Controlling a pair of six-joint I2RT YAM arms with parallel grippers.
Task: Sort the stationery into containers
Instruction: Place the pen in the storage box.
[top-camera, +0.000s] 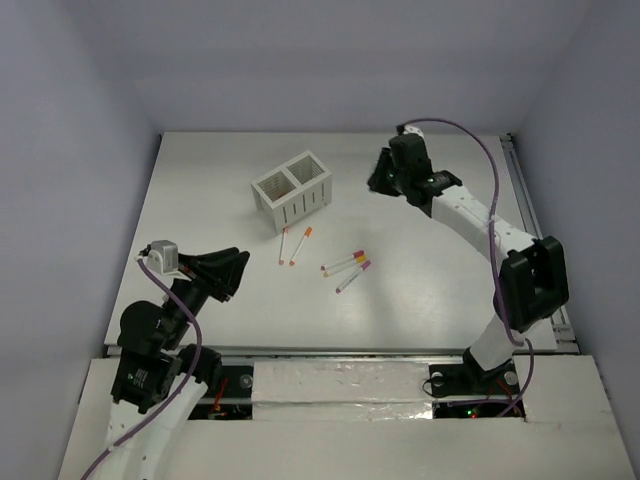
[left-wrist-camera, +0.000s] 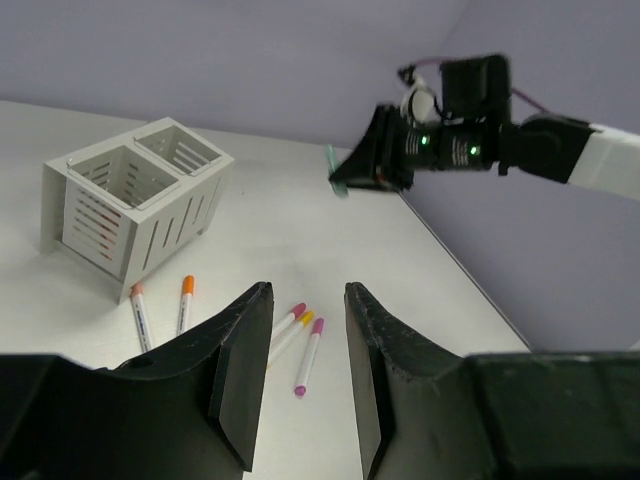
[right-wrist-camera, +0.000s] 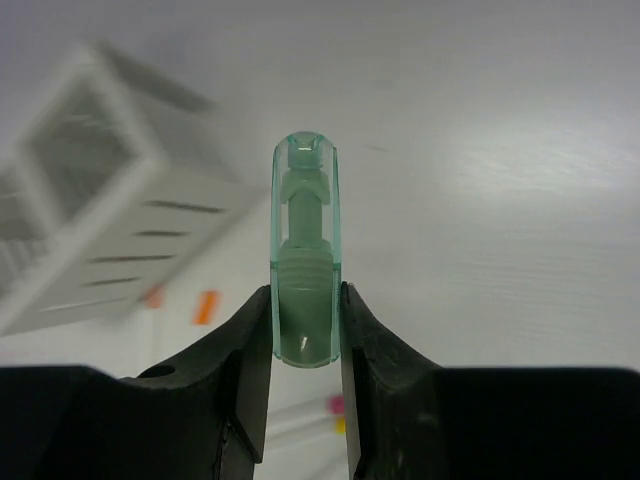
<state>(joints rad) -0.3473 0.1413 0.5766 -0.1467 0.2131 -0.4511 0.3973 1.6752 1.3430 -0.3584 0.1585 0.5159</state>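
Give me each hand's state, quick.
Left hand: open, holding nothing.
Right hand: closed on a translucent green item.

Marker pens lying on the table (top-camera: 200, 200): five.

By cap colour:
- orange-capped pens (left-wrist-camera: 141, 315) (left-wrist-camera: 184, 305): two, side by side just near of the organiser
- magenta-capped pens (left-wrist-camera: 290, 318) (left-wrist-camera: 310, 358): two
- yellow-capped pen (left-wrist-camera: 298, 327): one, lying between the magenta pair at mid-surface

Green-capped item (right-wrist-camera: 305, 250): one, clamped in the right gripper (right-wrist-camera: 305, 300), above the far part of the table, just right of centre.

Organiser (top-camera: 295, 205): one, toward the far edge, left of centre. Compartments within: two.

Arms: two, left arm (top-camera: 160, 330) and right arm (top-camera: 480, 215). Grippers: two, the left gripper (left-wrist-camera: 307, 295) with jaws apart.
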